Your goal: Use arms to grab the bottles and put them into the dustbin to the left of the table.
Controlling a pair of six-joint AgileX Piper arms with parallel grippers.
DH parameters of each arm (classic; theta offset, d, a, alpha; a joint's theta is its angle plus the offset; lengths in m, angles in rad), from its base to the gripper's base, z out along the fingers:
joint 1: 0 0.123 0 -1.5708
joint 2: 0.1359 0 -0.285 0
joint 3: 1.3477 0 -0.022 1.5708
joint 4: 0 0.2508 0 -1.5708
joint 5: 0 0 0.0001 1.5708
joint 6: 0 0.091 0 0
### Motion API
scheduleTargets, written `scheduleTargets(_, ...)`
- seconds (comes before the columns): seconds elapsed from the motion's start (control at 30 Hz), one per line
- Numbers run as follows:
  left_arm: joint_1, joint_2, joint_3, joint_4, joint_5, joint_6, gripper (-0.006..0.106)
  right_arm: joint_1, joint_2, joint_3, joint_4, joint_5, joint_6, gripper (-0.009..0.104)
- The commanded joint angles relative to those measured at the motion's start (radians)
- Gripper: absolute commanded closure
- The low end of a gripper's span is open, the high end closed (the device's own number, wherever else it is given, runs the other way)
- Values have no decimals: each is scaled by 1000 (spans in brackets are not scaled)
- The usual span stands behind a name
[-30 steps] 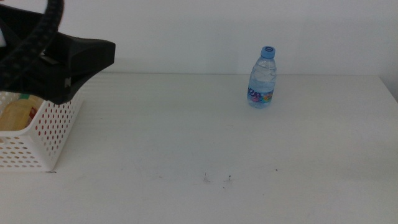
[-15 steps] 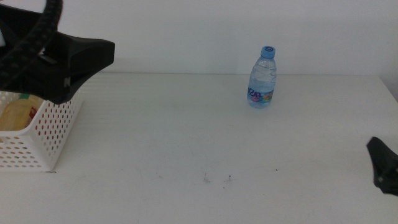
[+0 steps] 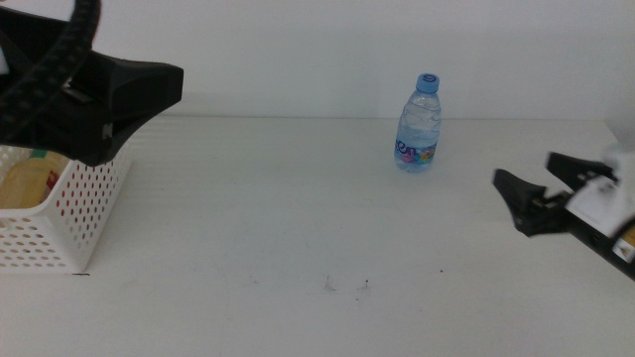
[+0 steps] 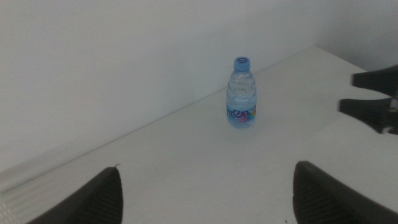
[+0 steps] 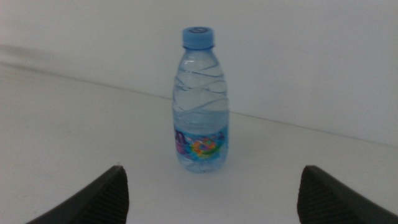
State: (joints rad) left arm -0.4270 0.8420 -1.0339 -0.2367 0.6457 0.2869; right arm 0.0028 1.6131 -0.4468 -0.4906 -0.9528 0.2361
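White table [image 3: 298, 198], water bottle [image 3: 418, 124] beyond open right pincer [image 3: 531, 193]

Clear glossy plastic bottle [image 5: 200, 102]; matt white table [image 3: 298, 218].

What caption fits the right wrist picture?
Open right end effector faces an upright water bottle on the table.

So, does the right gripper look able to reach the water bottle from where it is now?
Probably yes. The right gripper is open and points toward the water bottle, which stands upright and alone. Only bare table lies between them. The left gripper waits over the basket.
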Motion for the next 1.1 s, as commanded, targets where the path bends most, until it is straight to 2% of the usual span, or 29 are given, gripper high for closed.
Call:
scheduleTargets(0.0,-2,-1,-6,2,-14,1,7,-4,61,-66,-65,-11,-9,5)
scheduleTargets(0.17,-2,-1,-6,2,-14,1,7,0,185,-191,-113,-11,-9,5)
scheduleTargets(0.4,-2,-1,-6,1,-14,1,7,60,319,-346,-113,6,-6,5)
scheduleTargets(0.6,-2,-1,-6,1,-14,1,7,128,413,-535,-104,204,-6,5)
scheduleTargets(0.8,-2,-1,-6,1,-14,1,7,150,512,-670,-60,202,6,5)
scheduleTargets(1.07,-2,-1,-6,1,-14,1,7,168,628,-818,-40,200,34,5)
